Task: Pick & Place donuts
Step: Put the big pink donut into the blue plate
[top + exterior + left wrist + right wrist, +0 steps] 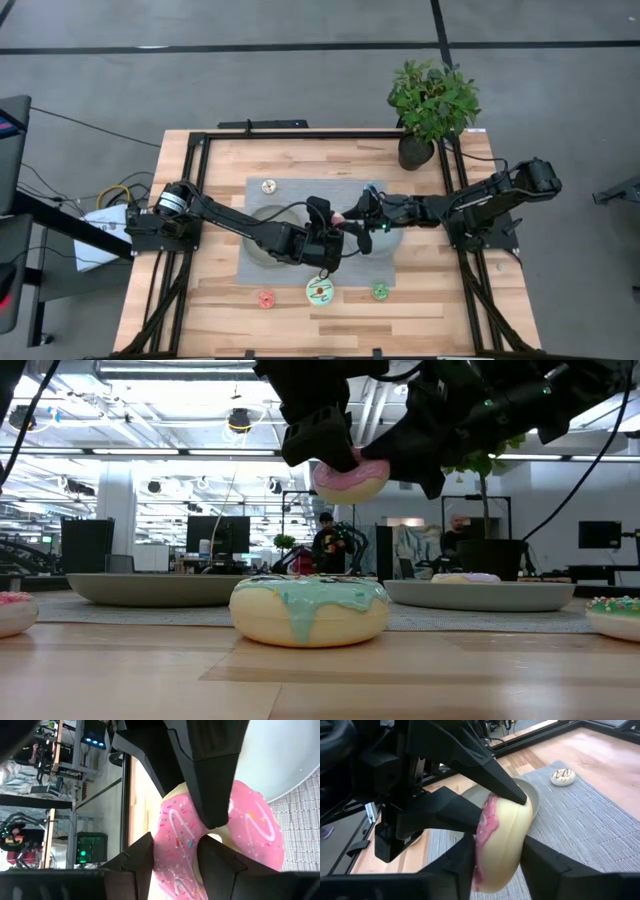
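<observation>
Two grippers share one pink donut above the worktop.
The left gripper and right gripper both clamp it; a mint-green donut sits below.

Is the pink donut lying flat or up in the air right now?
In the air, tipped on edge: the pink donut hangs above the table, gripped by both the left gripper and right gripper.

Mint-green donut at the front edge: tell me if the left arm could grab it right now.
Probably not yet. The left gripper is shut on the pink donut, held in the air with the right gripper closing on it too. The mint-green donut lies uncovered just below.
</observation>
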Robot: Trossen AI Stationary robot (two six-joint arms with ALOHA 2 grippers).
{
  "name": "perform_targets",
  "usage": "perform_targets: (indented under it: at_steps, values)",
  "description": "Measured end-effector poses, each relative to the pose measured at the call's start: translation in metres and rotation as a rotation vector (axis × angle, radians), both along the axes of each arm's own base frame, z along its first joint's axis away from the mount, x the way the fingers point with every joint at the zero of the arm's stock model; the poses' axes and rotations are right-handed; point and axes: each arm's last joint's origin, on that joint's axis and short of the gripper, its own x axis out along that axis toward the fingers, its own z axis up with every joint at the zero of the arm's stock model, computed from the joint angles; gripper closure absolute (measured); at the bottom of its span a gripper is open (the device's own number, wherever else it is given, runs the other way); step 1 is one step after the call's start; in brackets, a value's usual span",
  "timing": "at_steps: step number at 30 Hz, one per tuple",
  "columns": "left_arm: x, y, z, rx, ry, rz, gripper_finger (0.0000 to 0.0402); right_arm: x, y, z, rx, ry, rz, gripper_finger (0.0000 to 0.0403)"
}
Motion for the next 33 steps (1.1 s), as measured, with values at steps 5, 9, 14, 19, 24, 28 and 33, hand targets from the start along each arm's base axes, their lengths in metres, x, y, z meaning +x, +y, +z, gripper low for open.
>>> perform_targets:
  at_steps: [5,9,14,19,24,28,33]
  values:
    - [0.0000,-0.0003,-0.0004,-0.014,0.005,-0.009,0.0268,-0.0001,0.0002,-0.0003,-0.001,0.004,0.001,0.0307]
    - [-0.0002,-0.0003,-0.0005,-0.014,0.008,-0.010,0.0253,-0.0001,0.0001,-0.0004,-0.001,0.004,0.000,0.0321]
    - [-0.0002,-0.0002,-0.0004,-0.009,0.007,-0.007,0.0220,-0.0002,0.0001,-0.0005,-0.001,0.005,0.000,0.0328]
    - [-0.0004,0.0002,-0.0001,0.011,0.009,0.000,0.0183,-0.0002,0.0001,-0.0006,-0.001,0.005,0.000,0.0329]
    - [-0.0006,0.0003,0.0002,0.056,0.037,-0.014,0.0155,-0.0008,0.0000,-0.0021,-0.003,0.022,-0.001,0.0329]
    - [-0.0017,0.0010,0.0003,0.089,0.042,0.006,0.0145,-0.0011,-0.0001,-0.0023,-0.004,0.026,-0.004,0.0329]
    - [-0.0057,0.0016,-0.0014,0.089,0.050,0.038,0.0142,-0.0013,-0.0003,-0.0028,-0.004,0.032,-0.004,0.0329]
